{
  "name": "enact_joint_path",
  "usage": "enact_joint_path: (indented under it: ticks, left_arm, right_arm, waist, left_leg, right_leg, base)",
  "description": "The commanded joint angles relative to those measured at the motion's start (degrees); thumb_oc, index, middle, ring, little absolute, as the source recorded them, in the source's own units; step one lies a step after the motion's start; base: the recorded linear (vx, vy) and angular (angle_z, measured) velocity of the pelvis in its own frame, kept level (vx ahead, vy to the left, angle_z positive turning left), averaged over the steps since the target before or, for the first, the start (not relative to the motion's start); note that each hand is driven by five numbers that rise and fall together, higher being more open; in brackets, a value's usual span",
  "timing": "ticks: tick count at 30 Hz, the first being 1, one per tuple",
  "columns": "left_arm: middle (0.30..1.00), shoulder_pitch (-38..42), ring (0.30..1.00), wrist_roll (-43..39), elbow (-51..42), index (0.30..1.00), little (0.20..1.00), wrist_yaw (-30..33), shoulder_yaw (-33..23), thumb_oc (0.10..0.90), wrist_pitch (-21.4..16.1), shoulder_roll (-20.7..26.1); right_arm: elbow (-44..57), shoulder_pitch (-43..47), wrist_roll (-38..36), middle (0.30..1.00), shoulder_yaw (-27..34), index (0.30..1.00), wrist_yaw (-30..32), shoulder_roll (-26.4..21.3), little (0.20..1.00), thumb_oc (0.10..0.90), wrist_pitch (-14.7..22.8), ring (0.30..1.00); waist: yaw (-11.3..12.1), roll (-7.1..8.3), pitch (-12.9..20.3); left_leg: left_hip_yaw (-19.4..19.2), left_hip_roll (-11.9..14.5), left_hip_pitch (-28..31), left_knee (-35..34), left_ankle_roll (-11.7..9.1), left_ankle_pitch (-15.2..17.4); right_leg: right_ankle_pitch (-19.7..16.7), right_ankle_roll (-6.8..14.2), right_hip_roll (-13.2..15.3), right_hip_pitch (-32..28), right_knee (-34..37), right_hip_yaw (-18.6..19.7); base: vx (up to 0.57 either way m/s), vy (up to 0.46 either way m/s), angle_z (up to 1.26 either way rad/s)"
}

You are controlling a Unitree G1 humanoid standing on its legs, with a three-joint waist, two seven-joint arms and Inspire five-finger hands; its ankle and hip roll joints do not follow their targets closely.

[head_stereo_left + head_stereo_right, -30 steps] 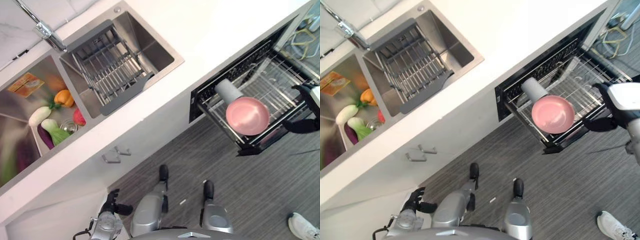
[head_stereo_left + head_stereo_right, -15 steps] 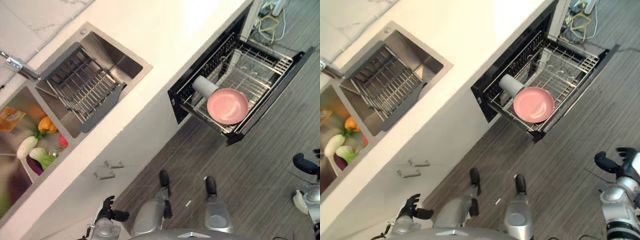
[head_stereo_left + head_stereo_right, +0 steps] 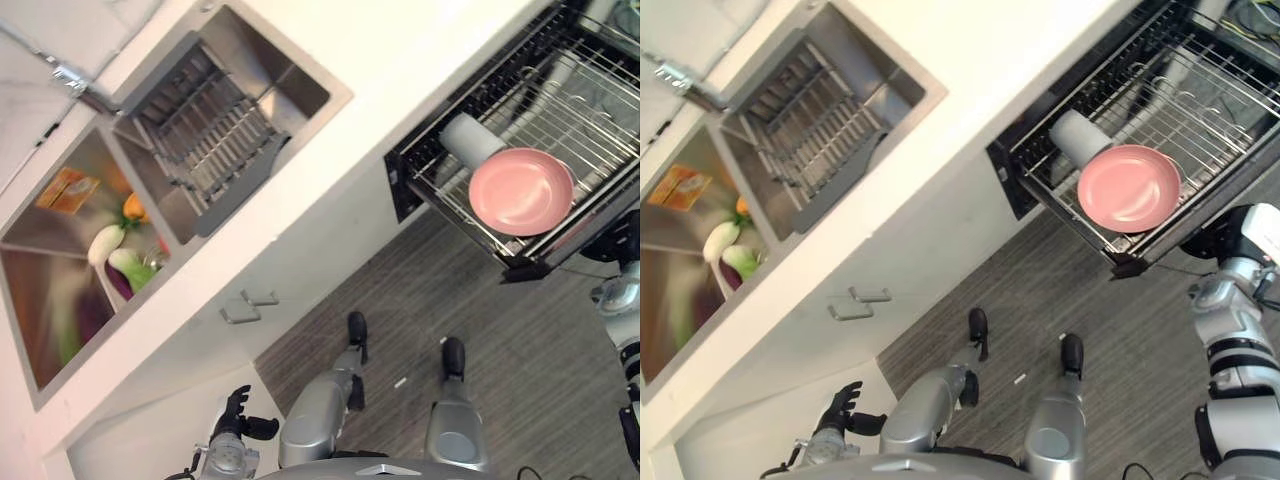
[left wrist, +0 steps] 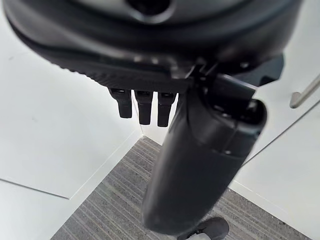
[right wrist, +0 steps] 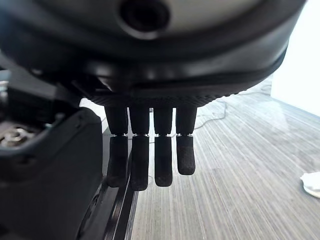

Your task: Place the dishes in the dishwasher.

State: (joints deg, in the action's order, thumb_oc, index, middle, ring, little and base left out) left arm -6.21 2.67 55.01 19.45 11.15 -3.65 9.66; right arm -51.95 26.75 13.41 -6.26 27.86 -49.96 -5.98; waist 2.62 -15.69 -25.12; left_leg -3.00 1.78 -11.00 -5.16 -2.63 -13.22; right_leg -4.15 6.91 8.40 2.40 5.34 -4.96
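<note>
The pink plate lies flat in the pulled-out dishwasher rack at the upper right of the left eye view, just beside a pale grey cup lying on its side against the rack's inner edge. The plate looks rigid, smooth and fairly light, probably slick on its glazed face, so it is best pinched at the rim with the thumb over the lip. The cup is stiff too and could roll; a wrap around its wall would be the safer hold.

The right hand hangs with its fingers closed and holding nothing, over grey plank floor beside the rack's dark front edge. The left hand also holds nothing, its fingers relaxed, low by white cabinet doors.

The eye views add the counter, the sink with its wire drainer at the upper left, and vegetables in the neighbouring basin. The right wrist view shows a white object on the floor
</note>
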Motion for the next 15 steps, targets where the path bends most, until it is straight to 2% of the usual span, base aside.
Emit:
enact_joint_path:
  ticks: [1, 7, 10, 15]
  left_arm:
    - [0.9, 0.4, 0.9, -3.1, -0.6, 0.9, 0.9, 2.4, 4.1, 0.8, -0.9, 3.9]
    - [0.9, 0.7, 0.9, -9.6, -3.9, 0.9, 0.9, 1.7, 3.4, 0.8, -2.8, 3.6]
    - [0.9, 0.6, 0.9, -12.6, -5.3, 0.9, 0.9, 0.7, 3.5, 0.8, -3.5, 3.5]
    - [0.9, 0.8, 0.9, -13.6, -3.9, 0.9, 0.9, 0.0, 3.0, 0.8, -3.1, 3.3]
  right_arm:
    - [1.1, 15.1, -0.3, 0.3, -5.1, 0.3, 3.3, -6.9, 0.3, 0.4, 3.7, 0.3]
    - [-5.5, 26.9, 1.7, 0.3, -14.4, 0.3, 1.9, -11.0, 0.3, 0.4, 2.9, 0.3]
    - [-5.6, 30.6, 2.2, 0.3, -17.2, 0.3, 2.1, -10.6, 0.3, 0.4, 2.7, 0.3]
    - [-6.3, 33.6, 6.3, 0.3, -22.4, 0.3, 1.1, -8.7, 0.3, 0.4, 2.4, 0.3]
  waist:
    - [3.5, 1.56, 4.3]
    - [6.8, 0.65, 6.4]
    - [8.1, 0.62, 7.7]
    - [9.4, 1.03, 9.2]
  left_leg:
    - [0.0, 2.4, 1.7, 1.4, -5.3, 6.5]
    - [4.4, 1.4, 1.4, 1.2, -6.0, 5.5]
    - [5.4, 1.0, 1.3, 0.9, -6.2, 5.0]
    - [6.1, 0.8, 2.0, 0.7, -5.8, 5.1]
  right_leg:
    - [5.2, 1.5, 4.4, 8.3, -10.6, -1.6]
    - [6.4, 1.2, 5.9, 4.9, -10.9, -7.6]
    - [6.6, 1.1, 5.8, 4.0, -10.6, -8.8]
    - [6.8, 0.8, 5.2, 3.0, -10.1, -8.8]
  base:
    - [-0.01, -0.078, 0.22]
    - [-0.01, -0.067, 0.67]
    - [0.02, -0.01, 0.63]
    - [0.04, 0.002, 0.1]
